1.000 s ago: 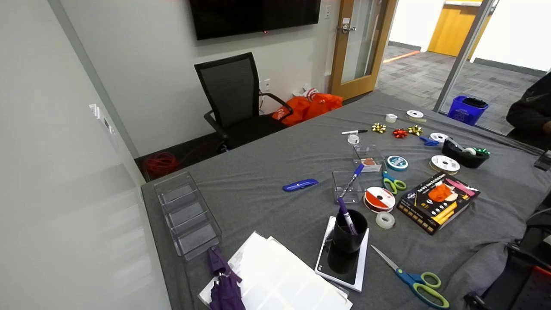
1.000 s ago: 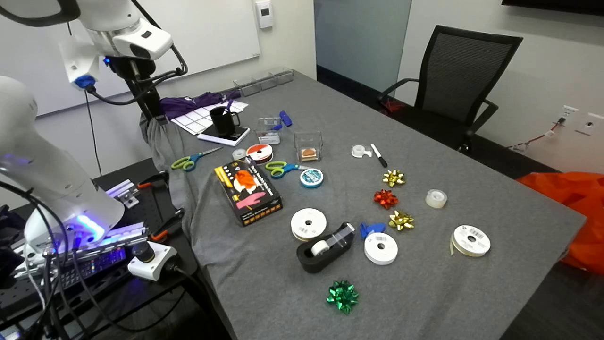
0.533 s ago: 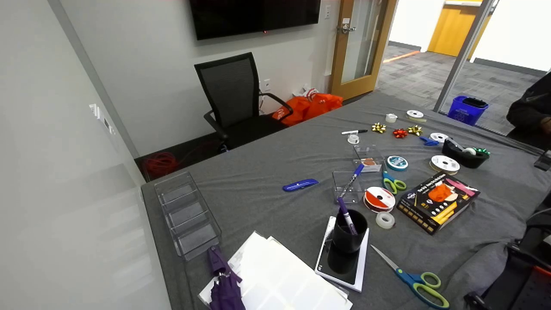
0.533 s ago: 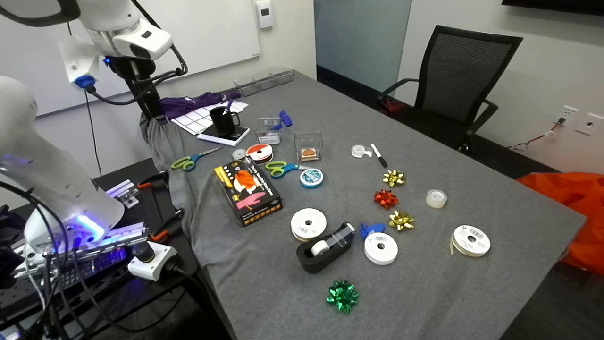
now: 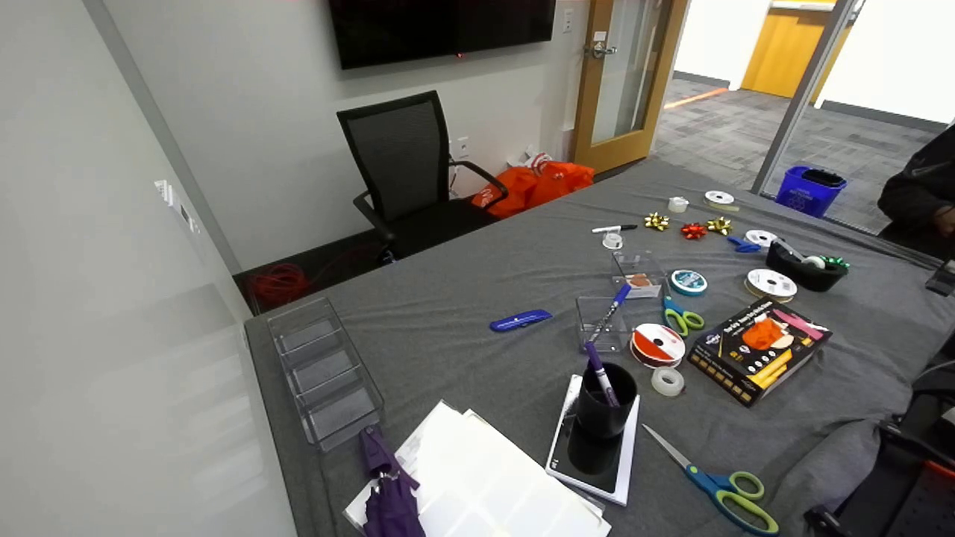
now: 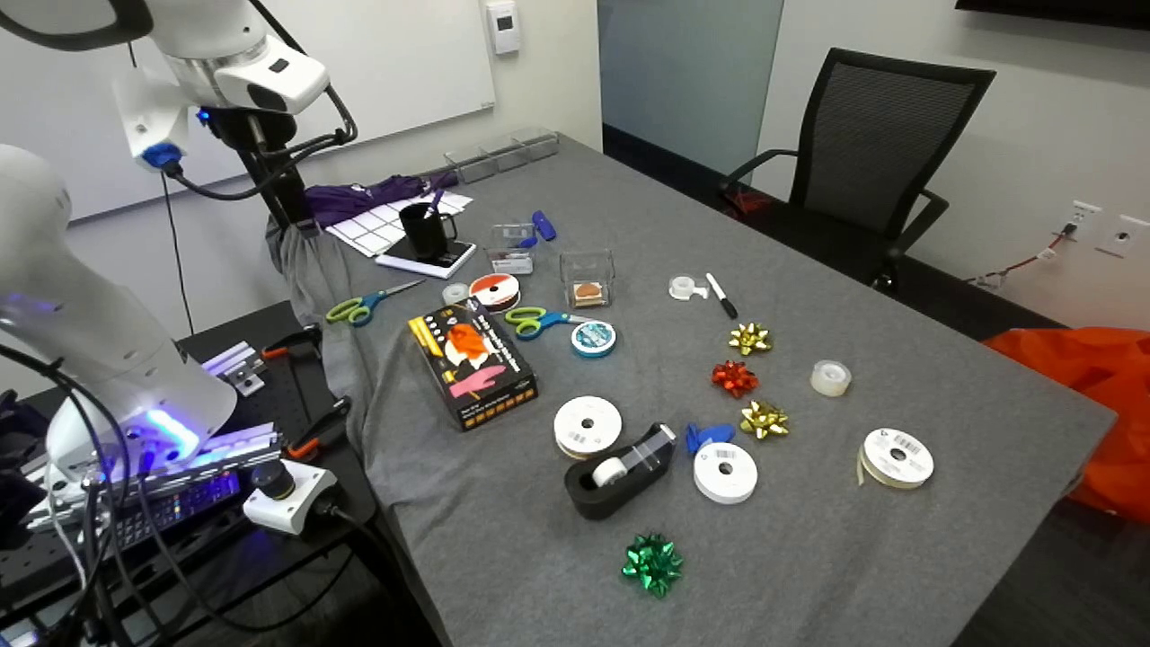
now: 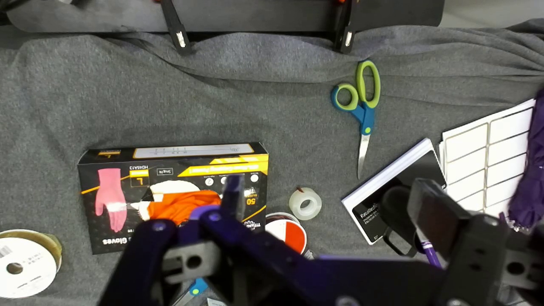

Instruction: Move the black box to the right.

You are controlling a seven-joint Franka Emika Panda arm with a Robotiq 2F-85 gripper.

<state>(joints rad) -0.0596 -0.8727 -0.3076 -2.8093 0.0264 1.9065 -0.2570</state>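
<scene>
The black box (image 5: 759,347) is a flat glove box with an orange, pink and yellow top. It lies on the grey cloth near the robot's side of the table and also shows in an exterior view (image 6: 467,355). In the wrist view the box (image 7: 165,170) is at the left, partly covered by the left finger. My gripper (image 7: 330,187) is open and empty, its fingers wide apart above the table. The left finger overlaps the box's right part in the picture; the right finger overlaps the black cup (image 7: 401,212). The robot's wrist (image 6: 269,76) is raised at the upper left.
Beside the box lie a tape roll (image 7: 305,204), a red-white ribbon spool (image 5: 658,344), scissors (image 5: 720,485) and a white spool (image 6: 588,426). The cup stands on a white-edged black tablet (image 5: 556,447). A tape dispenser (image 6: 620,472) and several bows lie farther along.
The arm, the box and the other table objects look unchanged. Only the person's hand at the far right edge of an exterior view has shifted slightly.
</scene>
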